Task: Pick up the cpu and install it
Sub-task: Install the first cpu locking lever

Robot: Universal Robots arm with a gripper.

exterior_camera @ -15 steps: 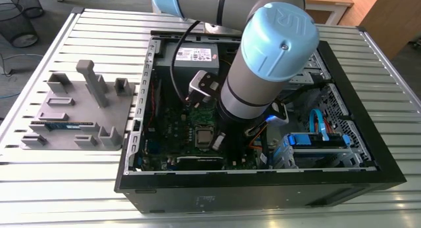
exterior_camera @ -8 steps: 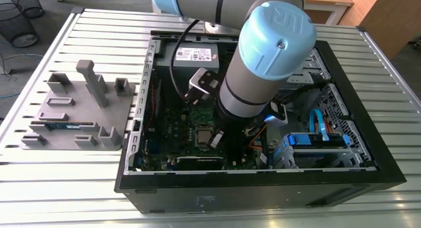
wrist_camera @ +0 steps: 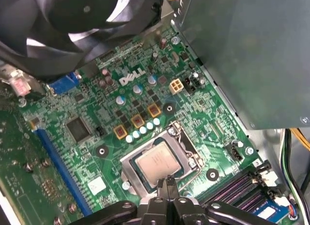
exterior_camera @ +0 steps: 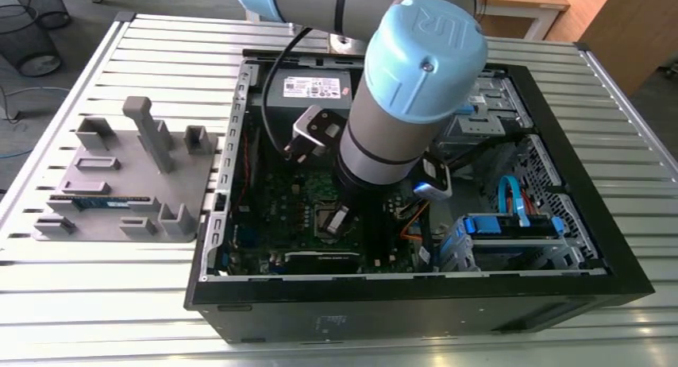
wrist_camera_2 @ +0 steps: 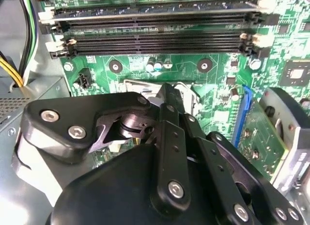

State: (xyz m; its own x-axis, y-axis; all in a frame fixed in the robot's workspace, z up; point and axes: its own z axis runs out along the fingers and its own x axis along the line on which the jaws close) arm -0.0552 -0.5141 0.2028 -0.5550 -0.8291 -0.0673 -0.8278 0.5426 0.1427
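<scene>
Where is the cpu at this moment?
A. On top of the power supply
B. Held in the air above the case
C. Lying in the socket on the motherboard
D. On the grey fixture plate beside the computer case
C: in the first wrist view the cpu lies flat inside the metal socket frame on the motherboard, with the gripper at its edge.
</scene>
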